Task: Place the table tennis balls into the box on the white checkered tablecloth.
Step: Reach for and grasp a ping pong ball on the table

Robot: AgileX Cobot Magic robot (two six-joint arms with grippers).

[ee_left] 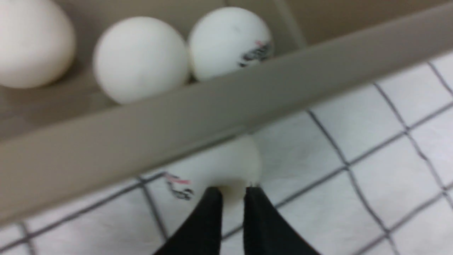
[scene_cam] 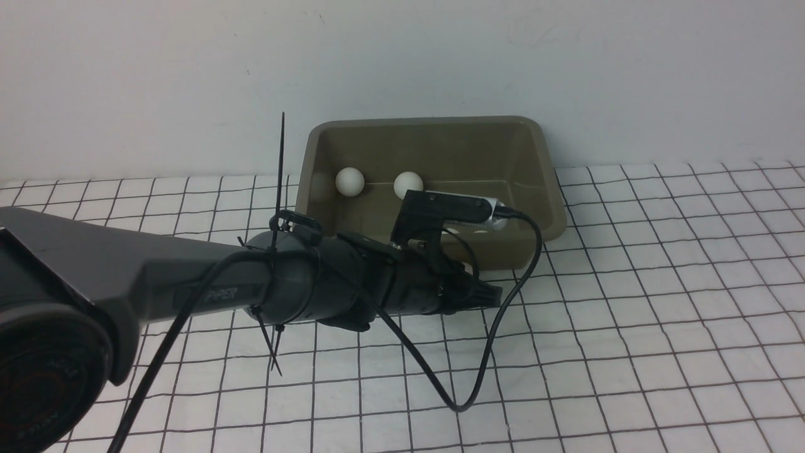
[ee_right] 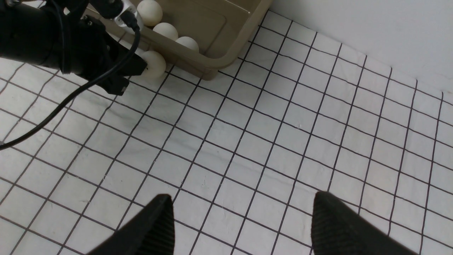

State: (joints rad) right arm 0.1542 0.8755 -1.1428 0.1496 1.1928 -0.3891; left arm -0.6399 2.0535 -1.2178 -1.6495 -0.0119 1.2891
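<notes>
Outside, smooth round ball (ee_left: 230, 159), glossy olive box (ee_left: 141, 138), gridded cloth (ee_left: 382, 170)

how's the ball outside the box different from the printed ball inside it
The outside ball lies on the tablecloth, tucked under the rim of the box; the printed ball rests on the box floor. The left gripper has its nearly closed jaws at the outside ball; no jaws are near the printed ball, which sits beside a plain ball. Both are white with dark-and-red print.

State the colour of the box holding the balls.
Olive-grey, with glossy walls; the box shows best in the front view.
</notes>
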